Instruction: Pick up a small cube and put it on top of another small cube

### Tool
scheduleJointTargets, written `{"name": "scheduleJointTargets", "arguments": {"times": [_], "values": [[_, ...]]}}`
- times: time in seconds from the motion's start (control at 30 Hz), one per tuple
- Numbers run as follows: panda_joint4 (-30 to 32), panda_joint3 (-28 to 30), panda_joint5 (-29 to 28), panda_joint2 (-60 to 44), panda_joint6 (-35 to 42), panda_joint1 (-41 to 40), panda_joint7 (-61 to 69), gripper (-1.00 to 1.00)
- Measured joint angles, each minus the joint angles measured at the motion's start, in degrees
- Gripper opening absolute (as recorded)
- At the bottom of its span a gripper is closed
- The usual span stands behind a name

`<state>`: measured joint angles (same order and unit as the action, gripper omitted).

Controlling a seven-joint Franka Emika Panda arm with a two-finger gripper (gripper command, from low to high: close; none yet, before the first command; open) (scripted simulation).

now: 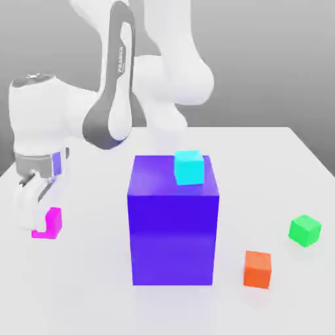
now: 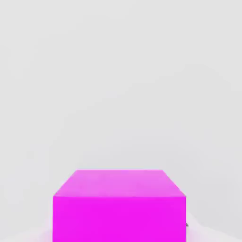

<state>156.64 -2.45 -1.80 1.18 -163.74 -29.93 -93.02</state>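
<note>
You are at the very start: the magenta cube [image 1: 48,223] sits on the white surface [image 1: 78,288], not lifted, with the pincer [image 1: 33,212] down around it at the exterior view's left. One white finger [image 1: 25,204] covers part of the cube's face, so you cannot tell whether the pincer is already clamped on it or merely straddling it with fingers apart. In the hand view the cube [image 2: 119,205] sits close below the camera, its lower part cut off. Everything remains: grasp, lift, carry, place. The green cube [image 1: 305,229] lies well apart from the pincer, beyond the big blue-violet block [image 1: 173,222] with its cyan cube [image 1: 189,167], near the orange cube [image 1: 258,269].
</note>
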Motion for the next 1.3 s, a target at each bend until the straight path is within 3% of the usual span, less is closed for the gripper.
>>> {"name": "scheduleJointTargets", "arguments": {"times": [0.53, 1.1, 1.3], "values": [[-6.66, -15.24, -2.63, 3.44, 4.22, 35.95, 33.41, -1.0], [-2.09, -24.74, 4.56, 2.43, 11.01, 58.51, 56.22, -1.0], [-2.03, -22.01, -6.12, -7.2, 3.66, 59.17, 48.71, -1.0]]}}
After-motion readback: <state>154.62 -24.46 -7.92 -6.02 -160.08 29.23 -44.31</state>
